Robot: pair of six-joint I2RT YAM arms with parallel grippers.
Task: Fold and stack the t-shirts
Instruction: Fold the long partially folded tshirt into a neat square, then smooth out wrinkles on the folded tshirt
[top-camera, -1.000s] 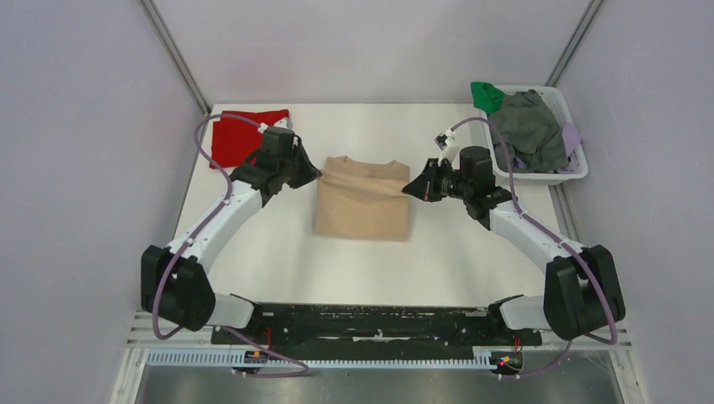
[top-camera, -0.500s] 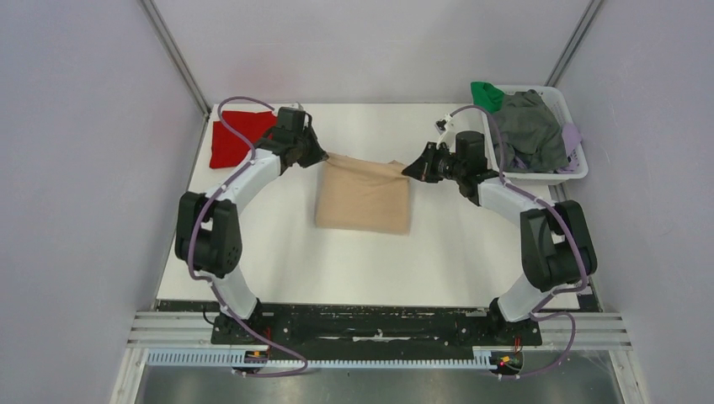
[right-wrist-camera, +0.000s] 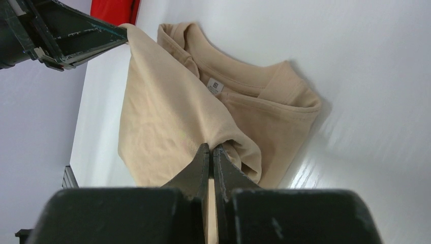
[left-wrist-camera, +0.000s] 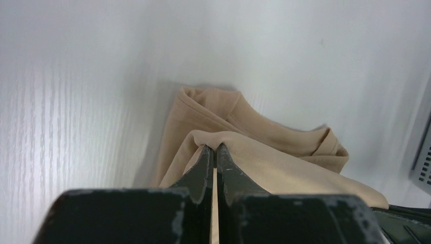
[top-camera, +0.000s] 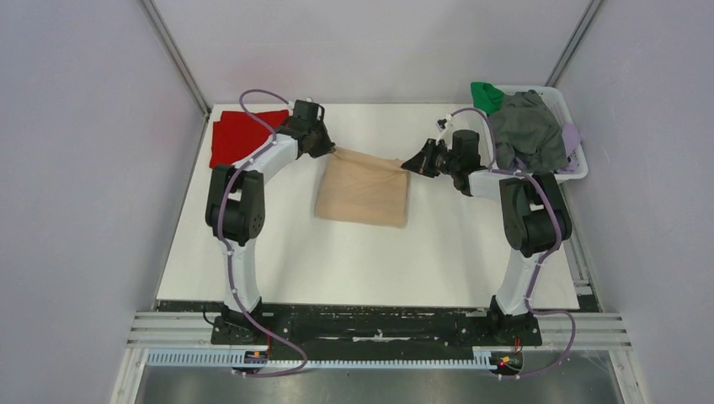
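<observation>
Clamped shut on the tan shirt's [top-camera: 364, 192] far corners with left end effector [top-camera: 330, 150] and right end effector [top-camera: 410, 166], just right of the red shirt [top-camera: 240, 133]. Judged mid-fold: next likely needed the raised edge laid level, corners matched. Had bare surface [top-camera: 337, 261] nearer than the red shirt, and a basket [top-camera: 562, 172] far right of it.

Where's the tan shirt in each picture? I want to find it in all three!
Top view: the tan shirt is mid-table, held between the left gripper and the right gripper.
Left wrist view: the tan shirt is low and centre-right, pinched by the left gripper.
Right wrist view: the tan shirt fills the centre, with its neck label showing.
Shared landmark: the left gripper pinching a shirt corner, seen top left in the right wrist view.
</observation>
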